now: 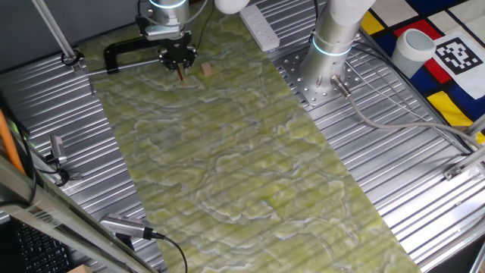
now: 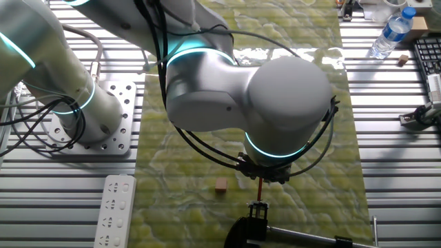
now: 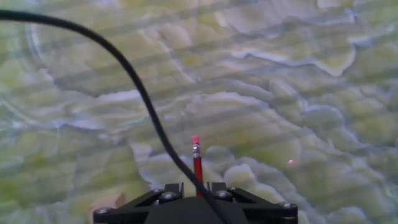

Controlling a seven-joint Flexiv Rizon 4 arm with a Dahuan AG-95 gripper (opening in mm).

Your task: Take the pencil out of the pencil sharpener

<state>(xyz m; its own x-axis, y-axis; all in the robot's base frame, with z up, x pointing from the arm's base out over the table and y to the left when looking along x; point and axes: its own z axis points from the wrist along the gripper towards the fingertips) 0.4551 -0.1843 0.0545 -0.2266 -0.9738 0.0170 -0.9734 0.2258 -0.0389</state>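
Since the pencil [image 3: 198,163] already stands clear of the pencil sharpener [image 1: 206,70], I judge the pulling part done and treat this step as carrying the pencil away and setting it down. My gripper [image 1: 180,62] has its fingers closed tight on the pencil's shaft; in the hand view the dark-red stick rises straight from between the two black finger blocks, its pink eraser end and metal ferrule pointing away from the hand. In one fixed view the pencil hangs almost upright below the gripper at the far end of the green marbled mat [image 1: 227,174], its lower end close to the mat; I cannot tell whether it touches.

The sharpener sits on the mat just beside the gripper, apart from the pencil, a small tan wooden block. The hand view catches only a corner of it at the bottom left.

To finish well, I would keep the grip firm and move slowly, because the stick is thin and could pivot between the pads. I would steer away from the sharpener so I do not knock it, and also mind the black clamp [image 1: 129,51] just to the left in that fixed view. The black cable [image 3: 124,81] crossing the hand view blocks part of my sight, so I would lean on the fixed cameras for clearance before lowering and releasing.
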